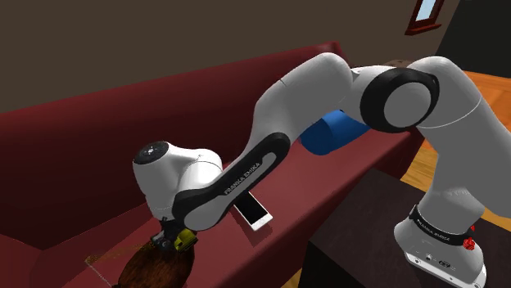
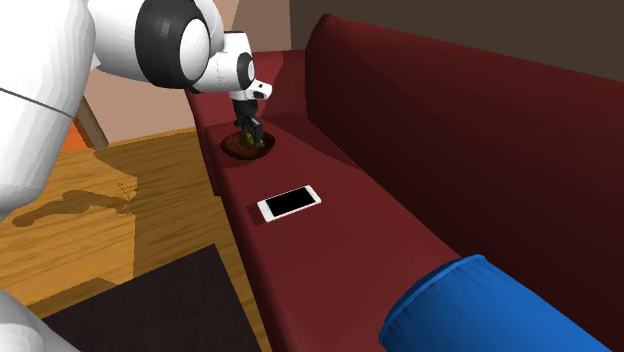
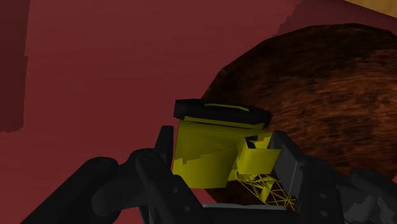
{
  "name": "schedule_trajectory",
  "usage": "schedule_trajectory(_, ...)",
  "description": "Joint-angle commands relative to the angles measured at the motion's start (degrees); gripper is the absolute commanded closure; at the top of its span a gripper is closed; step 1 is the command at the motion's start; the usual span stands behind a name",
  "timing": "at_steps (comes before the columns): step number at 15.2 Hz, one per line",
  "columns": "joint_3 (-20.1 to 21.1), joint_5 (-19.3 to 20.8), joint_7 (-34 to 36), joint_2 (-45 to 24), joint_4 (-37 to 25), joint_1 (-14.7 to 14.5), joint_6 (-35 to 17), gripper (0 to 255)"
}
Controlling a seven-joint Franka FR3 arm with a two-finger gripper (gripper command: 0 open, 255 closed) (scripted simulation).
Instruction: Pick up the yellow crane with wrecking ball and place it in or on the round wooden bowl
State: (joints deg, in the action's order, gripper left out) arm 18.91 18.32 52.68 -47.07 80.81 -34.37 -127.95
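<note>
Yellow crane (image 3: 203,153) is clasped in the tool (image 3: 222,145), over the bowl (image 3: 318,83).

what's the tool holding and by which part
The crane, clasped by the tool across the sides of its yellow body.

A dark red sofa (image 1: 323,184) carries everything; its long flat seat runs beneath a tall backrest of the same colour. Three things lie directly on the seat, all apart from one another. In the shoulder view a round, dark brown, wood-grained bowl (image 1: 160,266) sits near the seat's front edge; a white-framed phone (image 1: 254,211) lies flat at about 2 o'clock from it; a blue cylindrical bolster (image 1: 332,135) lies on its side between 1 and 2 o'clock from the phone. In the second exterior view the phone shows a dark screen, facing up, at 5 o'clock from the bowl; the bolster lies at 4 o'clock from the phone.
</note>
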Motion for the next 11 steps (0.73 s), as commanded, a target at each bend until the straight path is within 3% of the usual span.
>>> schedule_trajectory(1, -0.3, 0.3, 0.3, -1.4, -1.2, -0.5, -0.2, 255)
schedule_trajectory(11, -0.6, 0.6, 0.4, -2.6, -1.3, -0.7, -1.3, 255)
